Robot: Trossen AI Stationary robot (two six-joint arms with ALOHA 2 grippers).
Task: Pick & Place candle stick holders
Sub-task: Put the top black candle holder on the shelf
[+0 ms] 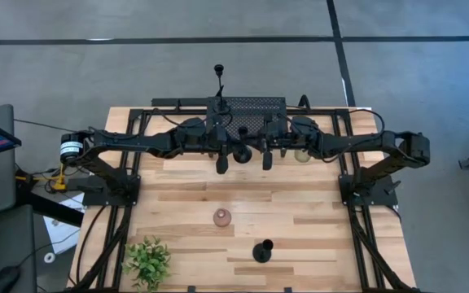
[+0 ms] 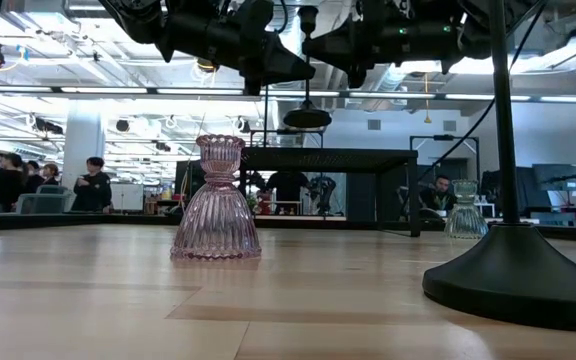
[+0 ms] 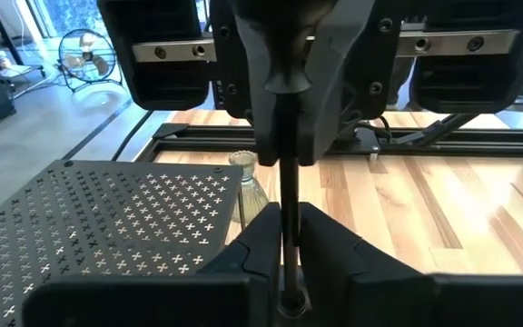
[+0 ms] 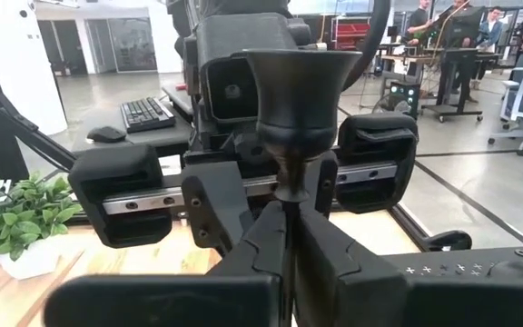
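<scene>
At the lower centre of the high view a short black candlestick (image 1: pixel 262 251) stands on the desk (image 1: pixel 316 236), a pink glass holder (image 1: pixel 221 217) above it. Higher, mid-frame, the left pincer (image 1: pixel 221 163) and right pincer (image 1: pixel 266 159) both close on a tall black candlestick (image 3: pixel 286 218), held aloft between them.

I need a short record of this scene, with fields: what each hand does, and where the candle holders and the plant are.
left hand: shut on the thin stem of the held candlestick
right hand: shut on what looks like the same stem, just under the cup
free candlestick: upright on the table, untouched
tall candlestick: upright beyond the hands
pink glass holder: mid-table, untouched
plant: table corner on the left arm's side
</scene>
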